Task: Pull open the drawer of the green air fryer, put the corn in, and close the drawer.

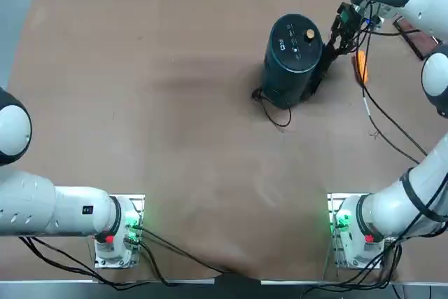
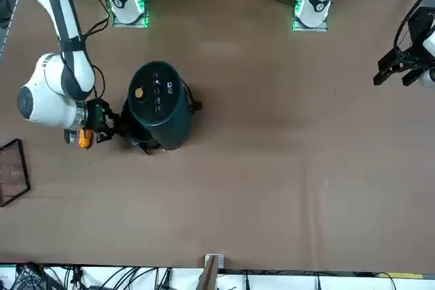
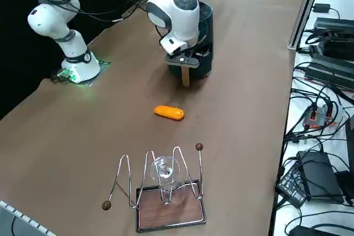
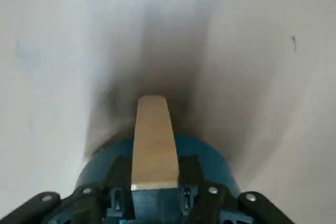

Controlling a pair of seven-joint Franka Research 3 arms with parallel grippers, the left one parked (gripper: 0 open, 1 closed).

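**Hand clamped on the drawer handle, corn waiting beside**

Right hand (image 4: 155, 192) sits at the side of the green air fryer (image 1: 292, 57), fingers closed together on the pale wooden handle (image 4: 153, 142) of the drawer (image 3: 194, 62). In the right side view, going left to right, the corn (image 3: 168, 113) lies free on the worktop (image 3: 243, 114) at the middle of the frame, near the fryer but apart from it, and the fryer stands at upper centre. I judge the drawer is partly pulled out already. Risks: the light fryer may slide or tip with the pull, or the slim handle may slip from the fingers.
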